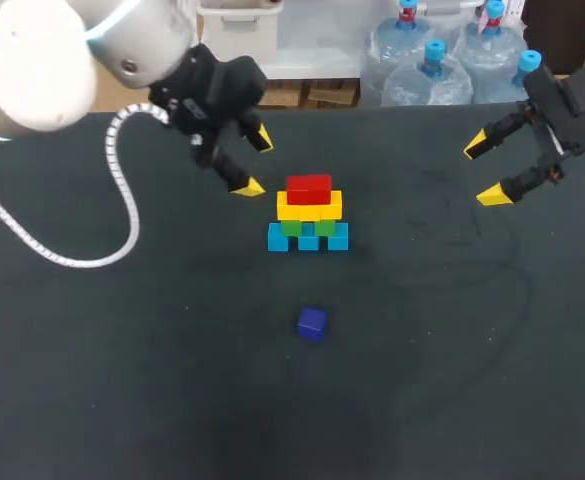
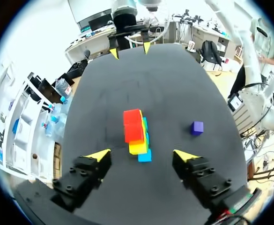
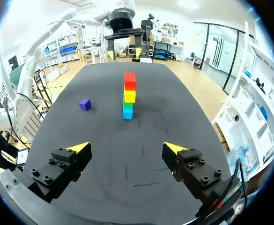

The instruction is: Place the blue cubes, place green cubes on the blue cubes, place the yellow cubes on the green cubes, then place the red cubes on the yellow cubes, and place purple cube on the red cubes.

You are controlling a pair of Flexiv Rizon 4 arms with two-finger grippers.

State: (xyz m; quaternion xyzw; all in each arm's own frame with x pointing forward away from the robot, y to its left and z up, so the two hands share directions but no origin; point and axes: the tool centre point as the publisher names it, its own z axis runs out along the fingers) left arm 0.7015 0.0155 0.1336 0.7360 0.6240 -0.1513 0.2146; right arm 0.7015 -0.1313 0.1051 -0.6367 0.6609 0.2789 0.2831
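Black table (image 1: 172, 400) surface carries one stack (image 1: 309, 212) near its middle.

Bottom layer: blue cubes (image 1: 308, 239), three in a row, with small gaps between them. Second layer: green cubes (image 1: 308, 227), two, resting on the blue row. Third layer: yellow cubes (image 1: 309, 207), resting on the green ones. Top layer: red cubes (image 1: 309, 188), resting on the yellow layer; the number of red pieces cannot be told.

The purple cube (image 1: 312, 323) lies alone on the table, on the near side of the stack and well apart from it.

The left claw (image 1: 254, 162) hangs at the far left of the stack, near the red layer but not touching it. Its fingers stand wide apart and hold nothing.

The right claw (image 1: 484, 171) hangs over the far right of the table, well apart from the stack. Its fingers also stand wide apart and hold nothing.

A white coiled cable (image 1: 132, 215) lies in a loop across the left part of the table.
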